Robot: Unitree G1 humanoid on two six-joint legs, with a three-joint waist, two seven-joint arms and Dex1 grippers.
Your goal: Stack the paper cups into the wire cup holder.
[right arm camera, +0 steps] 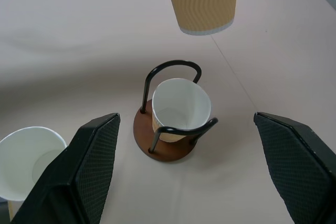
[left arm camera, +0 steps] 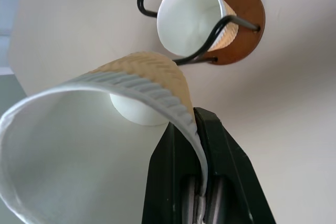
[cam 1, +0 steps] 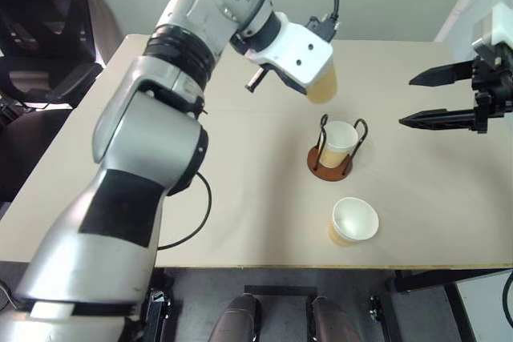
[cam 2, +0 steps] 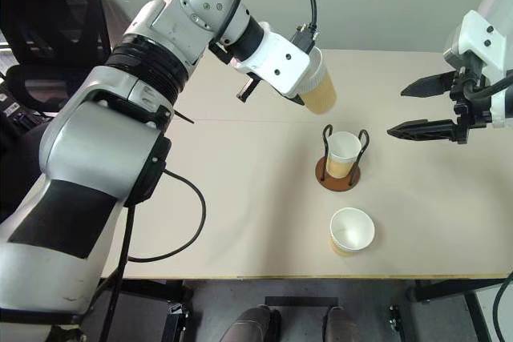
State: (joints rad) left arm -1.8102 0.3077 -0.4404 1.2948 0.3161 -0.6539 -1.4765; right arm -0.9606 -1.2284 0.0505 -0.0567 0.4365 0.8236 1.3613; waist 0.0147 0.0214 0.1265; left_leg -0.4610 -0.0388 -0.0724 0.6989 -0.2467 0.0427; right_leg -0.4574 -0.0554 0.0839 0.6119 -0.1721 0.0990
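The left gripper (left arm camera: 202, 182) pinches the rim wall of a paper cup (cam 2: 317, 86), jaws closed on it, and holds it in the air at the upper centre of the right eye view, above and slightly left of the wire cup holder (cam 2: 337, 175). The holder stands at the centre of the tan table (cam 2: 240, 222) with one cup (cam 2: 343, 154) already seated between its two black loops. A third cup (cam 2: 351, 231) stands upright on the table just below the holder, apart from it. The right gripper (cam 2: 413, 107) hangs at the right edge, jaws wide open and empty.

To do this step well, the carried cup should probably be brought directly over the seated cup's mouth, tilted back towards upright, and lowered straight down between the loops. Its base could catch a wire if it comes in slanted, and the pinched rim looks easily deformed.
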